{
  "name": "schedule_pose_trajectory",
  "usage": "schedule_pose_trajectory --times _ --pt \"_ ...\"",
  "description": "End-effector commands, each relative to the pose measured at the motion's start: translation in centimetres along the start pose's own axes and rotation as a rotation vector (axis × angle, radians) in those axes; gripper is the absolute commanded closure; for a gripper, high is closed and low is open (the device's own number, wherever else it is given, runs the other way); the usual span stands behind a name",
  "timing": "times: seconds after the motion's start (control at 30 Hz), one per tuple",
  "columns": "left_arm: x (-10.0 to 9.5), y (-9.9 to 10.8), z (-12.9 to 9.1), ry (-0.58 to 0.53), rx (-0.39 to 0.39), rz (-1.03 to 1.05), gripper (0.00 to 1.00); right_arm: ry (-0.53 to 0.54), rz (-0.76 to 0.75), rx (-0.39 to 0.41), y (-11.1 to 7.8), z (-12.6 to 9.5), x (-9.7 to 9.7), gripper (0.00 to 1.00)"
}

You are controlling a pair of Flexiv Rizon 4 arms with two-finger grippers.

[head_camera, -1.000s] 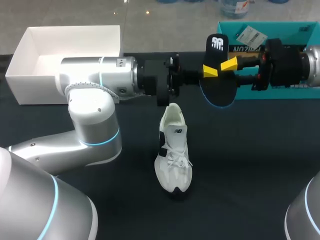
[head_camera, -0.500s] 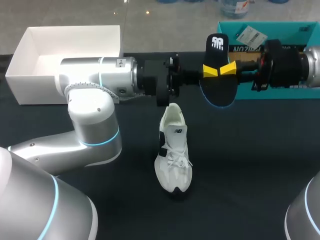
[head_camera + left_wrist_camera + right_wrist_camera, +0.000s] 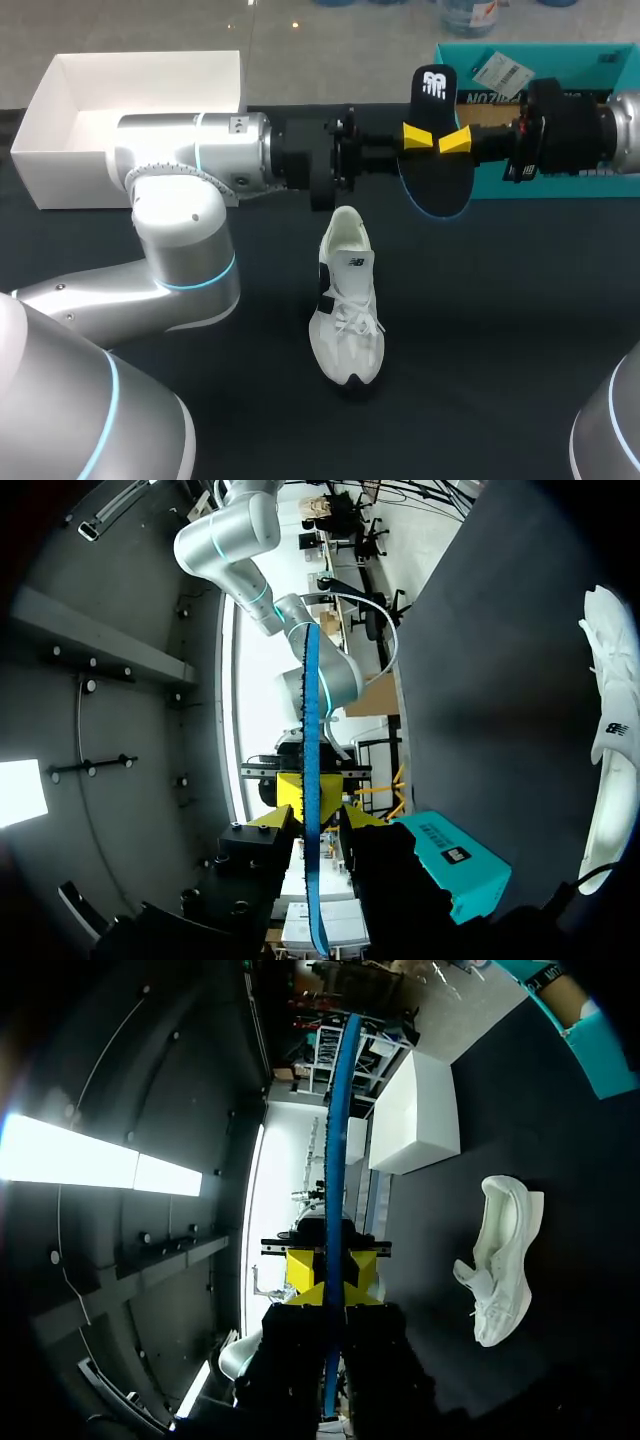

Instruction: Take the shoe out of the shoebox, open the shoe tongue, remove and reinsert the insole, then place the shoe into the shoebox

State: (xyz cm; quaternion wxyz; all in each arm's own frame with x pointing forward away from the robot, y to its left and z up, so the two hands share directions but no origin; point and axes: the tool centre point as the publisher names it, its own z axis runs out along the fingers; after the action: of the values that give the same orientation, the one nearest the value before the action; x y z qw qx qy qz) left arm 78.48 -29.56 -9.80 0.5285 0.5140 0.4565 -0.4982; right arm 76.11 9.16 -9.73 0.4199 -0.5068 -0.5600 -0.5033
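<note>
Two hands meet at one load here: the insole (image 3: 438,185) hangs in the air above the far middle of the tabletop (image 3: 500,330), gripped at its waist by the right hand while the left lets go. The left hand (image 3: 418,135) comes in from the left edge and the right hand (image 3: 455,143) from the right. Their yellow tips nearly meet on top of the insole.

Each wrist view shows the insole (image 3: 312,730) (image 3: 335,1140) edge-on as a thin blue line. In the right one, the yellow tips of that arm's own hand (image 3: 310,800) (image 3: 330,1275) are pressed against it from both sides. Only the right hand is pinched shut on the insole; the left one is opening.

This looks like a pass from one hand to the other before the insole goes back in. To do it well, only one hand should let go, and only once the other's pinch is firm, because the insole looks thin and likely to flop or twist. The freed hand would best go down to steady the shoe (image 3: 345,300) and hold its tongue back. The insole should then go in toe first at a slant.

The shoe lies on its sole in the middle of the tabletop, with its heel opening toward the far edge. It is apart from both hands. An open white box (image 3: 130,110) sits at the far left corner.
</note>
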Motion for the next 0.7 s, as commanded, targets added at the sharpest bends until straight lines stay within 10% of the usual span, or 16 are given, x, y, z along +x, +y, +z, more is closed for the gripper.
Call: schedule_pose_trajectory --times 0.03,0.7 --pt "-0.4 0.6 -0.9 -0.002 0.012 0.003 0.0 -0.001 -0.002 -0.007 0.0 -0.1 0.0 1.0" --pt "0.3 4.1 -9.1 0.194 0.091 0.037 0.0 -0.014 -0.032 -0.082 -0.2 -2.6 0.5 1.0"
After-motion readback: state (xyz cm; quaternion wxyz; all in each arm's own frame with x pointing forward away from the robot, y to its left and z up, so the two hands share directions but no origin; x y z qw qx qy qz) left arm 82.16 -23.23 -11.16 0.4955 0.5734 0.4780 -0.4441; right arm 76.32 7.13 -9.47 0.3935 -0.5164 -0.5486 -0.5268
